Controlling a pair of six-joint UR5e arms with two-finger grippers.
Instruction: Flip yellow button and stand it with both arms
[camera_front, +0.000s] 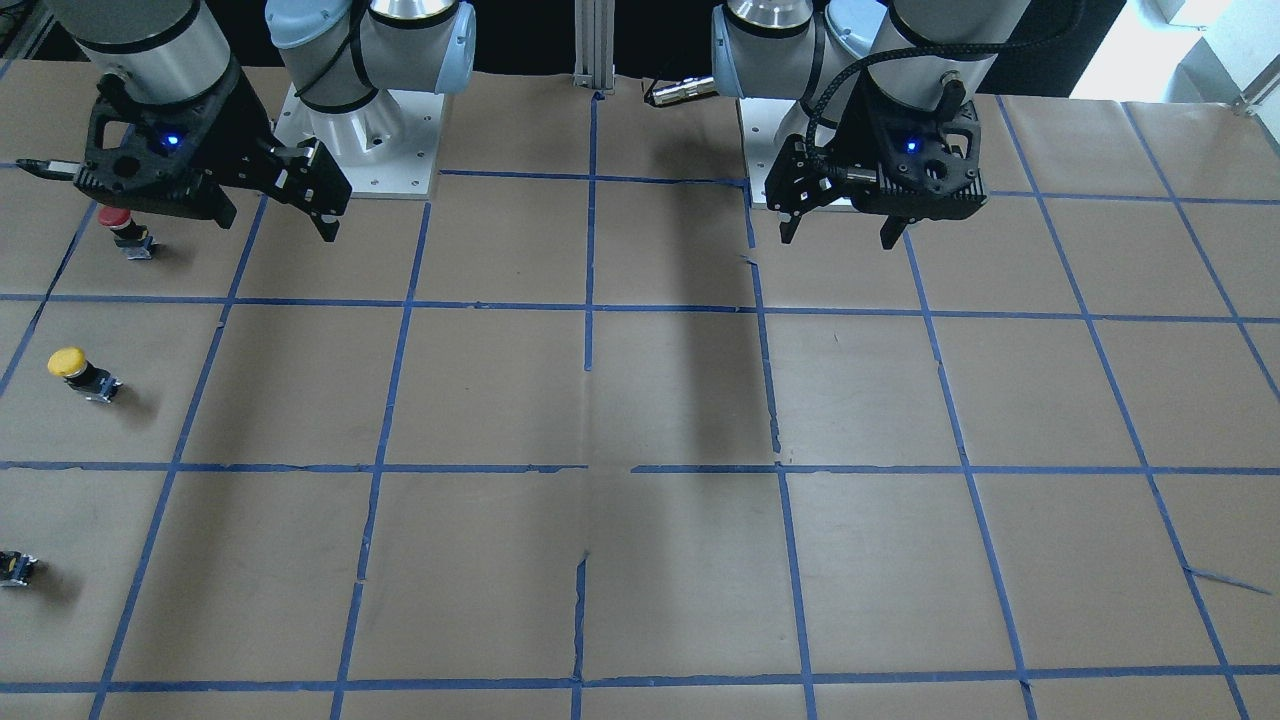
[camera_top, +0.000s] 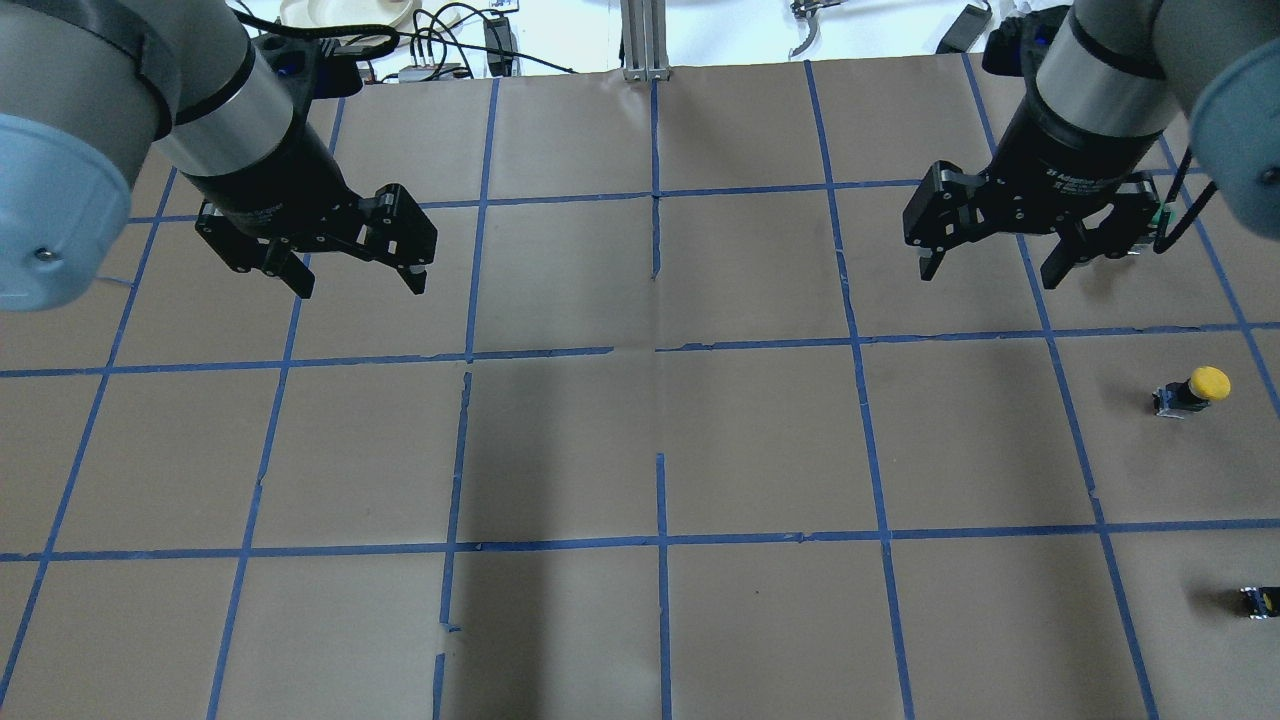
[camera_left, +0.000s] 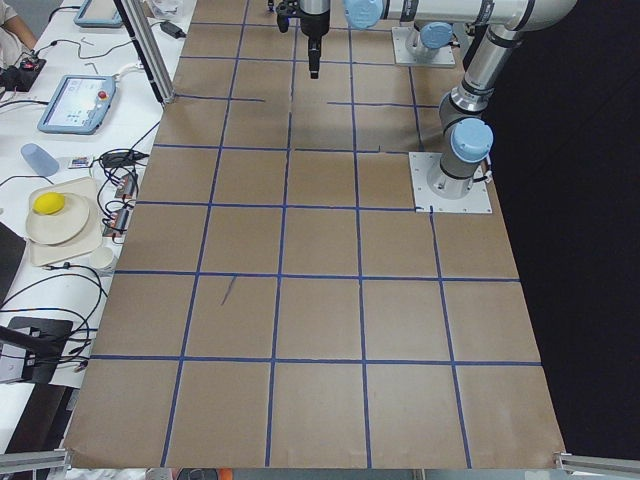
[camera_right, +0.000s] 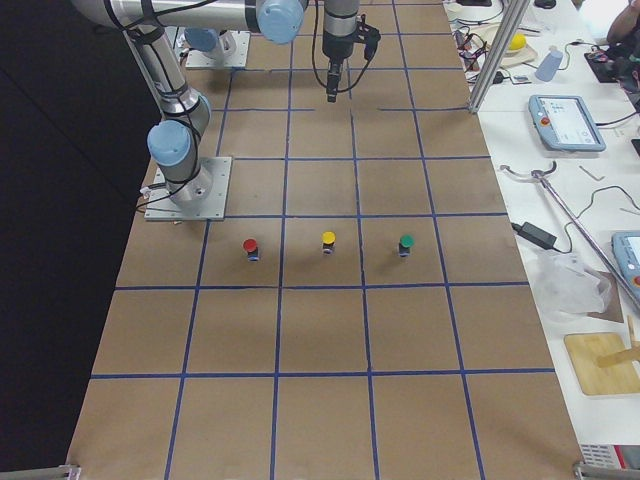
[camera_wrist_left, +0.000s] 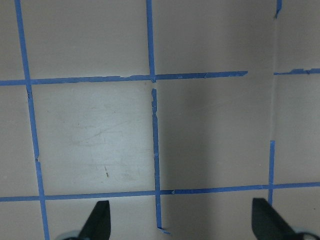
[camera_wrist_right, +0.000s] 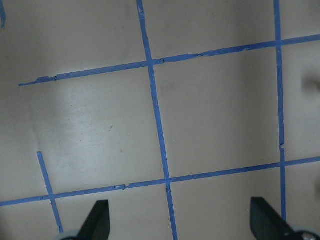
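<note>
The yellow button (camera_top: 1195, 388) stands cap up on its black base at the robot's right side of the table. It also shows in the front view (camera_front: 78, 370) and the right side view (camera_right: 328, 241). My right gripper (camera_top: 990, 272) hangs open and empty, high above the table and inward of the button, apart from it; it also shows in the front view (camera_front: 278, 218). My left gripper (camera_top: 357, 285) hangs open and empty over the table's other half (camera_front: 842, 228). Both wrist views show only taped paper between wide-apart fingertips (camera_wrist_left: 97, 220) (camera_wrist_right: 97, 220).
A red button (camera_front: 120, 225) stands a square closer to the robot than the yellow one, and a green button (camera_right: 405, 243) a square further. A small dark base (camera_front: 15, 568) sits at the frame edge. Brown paper with blue tape grid (camera_front: 590, 305) covers the table.
</note>
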